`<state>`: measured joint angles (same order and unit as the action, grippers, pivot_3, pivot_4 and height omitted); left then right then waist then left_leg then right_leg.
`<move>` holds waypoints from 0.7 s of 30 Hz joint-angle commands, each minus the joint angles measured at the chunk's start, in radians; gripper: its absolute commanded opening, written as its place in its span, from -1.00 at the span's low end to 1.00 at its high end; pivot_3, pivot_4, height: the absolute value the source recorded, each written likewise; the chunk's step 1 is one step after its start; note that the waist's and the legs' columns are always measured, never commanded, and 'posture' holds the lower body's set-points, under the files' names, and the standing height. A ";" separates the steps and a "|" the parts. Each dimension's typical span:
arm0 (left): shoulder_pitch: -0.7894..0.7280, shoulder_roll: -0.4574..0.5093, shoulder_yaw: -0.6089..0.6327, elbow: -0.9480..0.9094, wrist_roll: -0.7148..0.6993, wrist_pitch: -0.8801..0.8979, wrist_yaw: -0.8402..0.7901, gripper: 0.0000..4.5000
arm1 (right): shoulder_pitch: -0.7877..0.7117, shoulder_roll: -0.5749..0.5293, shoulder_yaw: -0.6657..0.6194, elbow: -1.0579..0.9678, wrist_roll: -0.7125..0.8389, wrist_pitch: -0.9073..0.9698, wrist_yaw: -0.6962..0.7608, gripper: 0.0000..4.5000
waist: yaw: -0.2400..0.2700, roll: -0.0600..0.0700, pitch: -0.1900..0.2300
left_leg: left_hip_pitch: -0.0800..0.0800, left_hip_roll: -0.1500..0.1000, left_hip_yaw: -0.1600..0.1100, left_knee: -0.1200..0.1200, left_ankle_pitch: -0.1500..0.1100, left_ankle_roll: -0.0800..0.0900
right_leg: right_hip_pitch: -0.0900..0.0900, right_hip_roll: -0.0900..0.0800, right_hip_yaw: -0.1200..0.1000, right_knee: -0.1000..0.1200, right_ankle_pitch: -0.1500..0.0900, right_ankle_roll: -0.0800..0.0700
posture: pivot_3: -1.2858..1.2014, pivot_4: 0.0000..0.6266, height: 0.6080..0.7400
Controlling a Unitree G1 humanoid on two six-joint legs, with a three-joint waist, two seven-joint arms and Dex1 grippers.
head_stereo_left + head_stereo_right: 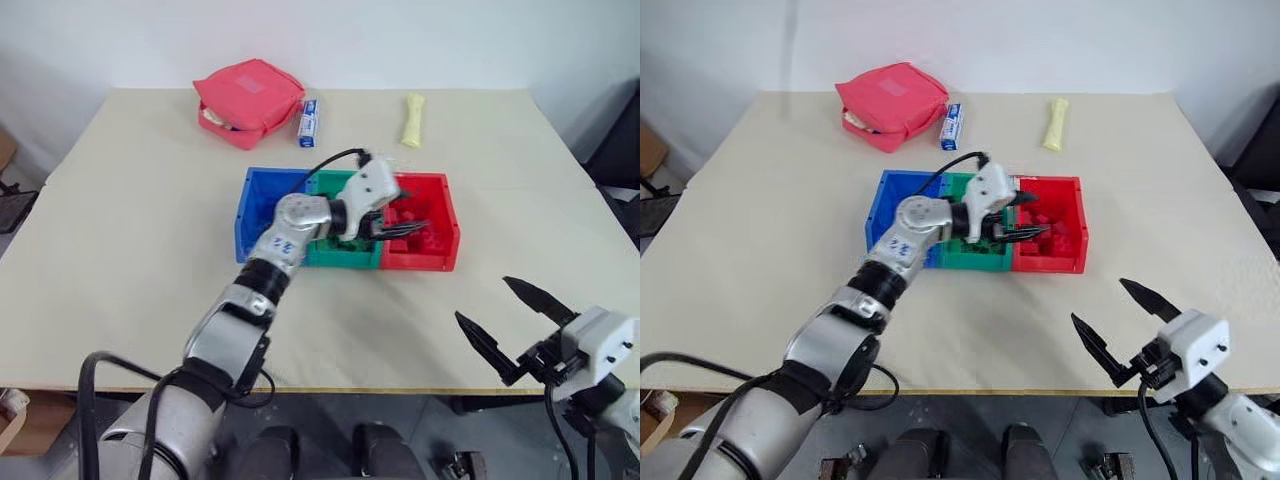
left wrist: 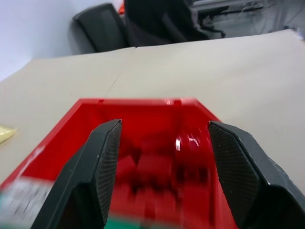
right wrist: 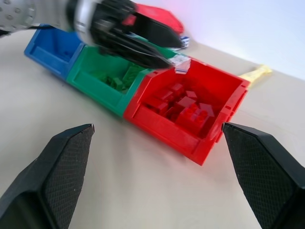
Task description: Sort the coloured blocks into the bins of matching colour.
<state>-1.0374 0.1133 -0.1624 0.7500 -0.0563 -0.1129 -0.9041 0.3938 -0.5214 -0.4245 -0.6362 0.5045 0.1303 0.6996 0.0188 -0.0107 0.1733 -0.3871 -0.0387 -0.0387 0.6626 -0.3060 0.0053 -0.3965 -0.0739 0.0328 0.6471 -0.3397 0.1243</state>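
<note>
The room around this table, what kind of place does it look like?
Probably a lab or office test space: a plain beige table against a bare white wall, dark office chairs beside it, and three joined bins laid out for a sorting exercise.

glossy plastic bins [image 3: 183, 138], matt table [image 1: 130, 240]

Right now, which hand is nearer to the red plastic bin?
Left. The left hand hangs over the red plastic bin, fingers apart above the red bricks inside. The right hand waits open near the table's front edge, well short of it.
</note>
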 commanded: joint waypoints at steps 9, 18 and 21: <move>0.526 0.497 0.183 -0.762 -0.333 0.359 -0.310 0.36 | -0.238 -0.185 0.128 0.228 0.008 -0.040 0.272 1.00 | -0.015 0.001 0.000 | -0.001 0.000 -0.005 0.000 0.000 -0.001 | 0.001 -0.004 0.002 -0.001 -0.001 -0.001 | 0.03 -0.52 1.00; 0.744 0.577 0.376 -0.721 -0.291 0.273 -0.129 0.36 | -0.371 -0.232 0.186 0.351 0.001 -0.050 0.379 1.00 | 0.008 0.001 0.000 | 0.000 -0.001 -0.008 0.002 -0.001 0.000 | 0.004 -0.005 -0.001 -0.002 -0.001 -0.002 | 0.03 -0.52 1.00; 0.796 0.587 0.385 -0.737 -0.291 0.249 -0.128 0.36 | -0.385 -0.234 0.185 0.356 0.003 -0.043 0.385 1.00 | 0.006 0.001 0.000 | 0.000 -0.001 -0.007 0.001 -0.001 0.001 | 0.004 -0.005 0.000 -0.003 -0.001 -0.001 | 0.03 -0.52 1.00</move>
